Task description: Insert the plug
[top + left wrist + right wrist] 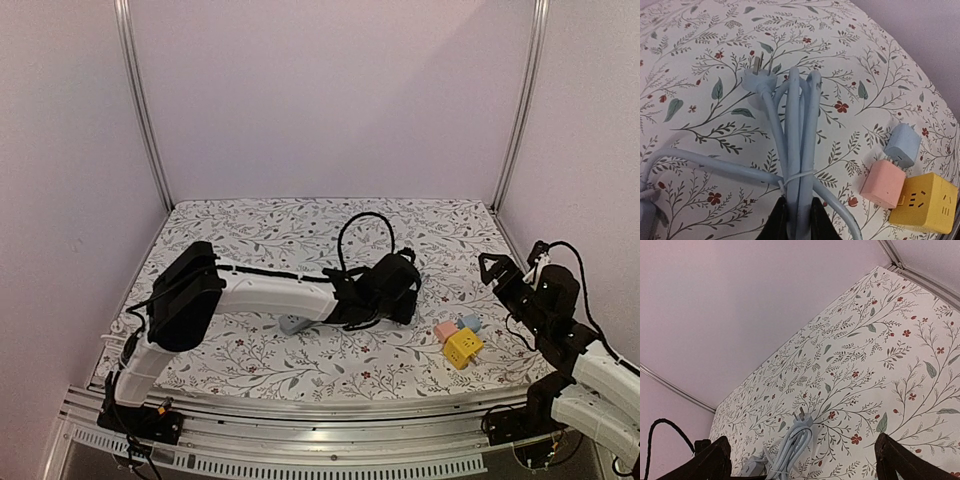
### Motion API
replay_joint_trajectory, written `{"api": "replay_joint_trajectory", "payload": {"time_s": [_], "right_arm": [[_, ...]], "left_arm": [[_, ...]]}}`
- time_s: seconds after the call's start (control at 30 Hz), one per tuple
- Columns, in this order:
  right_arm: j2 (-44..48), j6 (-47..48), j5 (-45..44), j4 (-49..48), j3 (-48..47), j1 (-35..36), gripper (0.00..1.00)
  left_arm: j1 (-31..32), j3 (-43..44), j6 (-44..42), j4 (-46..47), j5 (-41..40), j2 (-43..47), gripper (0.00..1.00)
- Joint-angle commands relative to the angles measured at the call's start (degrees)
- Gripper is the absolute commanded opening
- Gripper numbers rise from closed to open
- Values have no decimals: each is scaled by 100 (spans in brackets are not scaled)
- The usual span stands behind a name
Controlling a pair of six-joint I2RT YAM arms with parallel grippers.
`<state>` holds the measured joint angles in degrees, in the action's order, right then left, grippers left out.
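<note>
A light-blue plug (758, 78) lies prongs-up on the flowered cloth at the end of a tied bundle of light-blue cable (801, 130). My left gripper (797, 207) is shut on the near end of that bundle; in the top view it (403, 287) is at the table's middle. A yellow cube socket (924, 202) sits to the right, with a pink cube (883, 183) and a blue cube (903, 144) against it. My right gripper (512, 263) is wide open and empty, raised at the right. Its view shows the plug (803, 420) and cable (790, 446) ahead.
The cubes lie near the front right in the top view: yellow (462, 348), pink (445, 330), blue (470, 322). A grey block (295, 322) on the cable lies under the left arm. A black cable loop (365, 235) arches over the wrist. Metal frame posts (145, 110) flank the table.
</note>
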<state>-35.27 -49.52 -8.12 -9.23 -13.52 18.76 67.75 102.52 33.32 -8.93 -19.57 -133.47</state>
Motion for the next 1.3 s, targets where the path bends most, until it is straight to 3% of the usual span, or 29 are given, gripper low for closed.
{"api": "replay_joint_trajectory", "payload": {"time_s": [0.0, 0.17, 0.43, 0.53, 0.87, 1.0, 1.27], "right_arm": [[234, -75, -274, 296, 85, 40, 99], [269, -76, -238, 303, 73, 40, 99], [182, -33, -174, 280, 50, 40, 99], [157, -20, -138, 269, 41, 36, 99], [44, 121, 87, 117, 38, 35, 99], [-56, 173, 173, 89, 16, 37, 99], [-367, 214, 538, 179, -173, 38, 99]], "left_arm": [[116, 405, -177, 323, 337, -255, 4], [116, 413, -192, 331, 336, -363, 12], [129, 17, -367, 776, 534, -104, 50], [134, -232, -465, 1067, 531, 134, 60], [142, -1765, -753, 1663, 263, 1719, 79], [142, -2733, -826, 1857, -82, 2571, 99], [142, -4495, -893, 1895, -1036, 4172, 99]]}}
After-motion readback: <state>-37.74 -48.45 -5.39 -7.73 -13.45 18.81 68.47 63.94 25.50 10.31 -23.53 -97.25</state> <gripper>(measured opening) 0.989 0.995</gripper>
